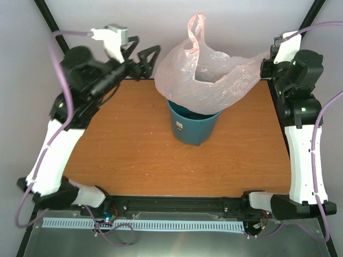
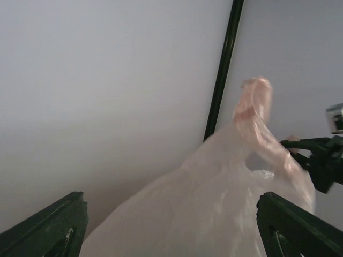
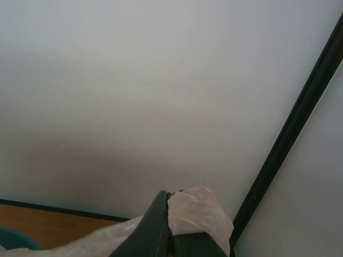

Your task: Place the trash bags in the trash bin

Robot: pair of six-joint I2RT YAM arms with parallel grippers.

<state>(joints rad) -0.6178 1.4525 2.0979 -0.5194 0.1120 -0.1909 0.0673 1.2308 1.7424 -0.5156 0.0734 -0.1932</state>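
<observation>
While my right gripper (image 3: 170, 227) pinches one edge of the trash bag (image 1: 206, 75) | bag hangs over the trash bin (image 1: 194, 128) | left gripper (image 2: 171, 214) spread beside it

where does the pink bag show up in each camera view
Top external: pink bag at upper centre, sagging over the teal bin.
Left wrist: bag at lower centre to right.
Right wrist: bag at bottom centre, pinched.
Shared landmark: the right gripper clamping the bag's edge.
</observation>
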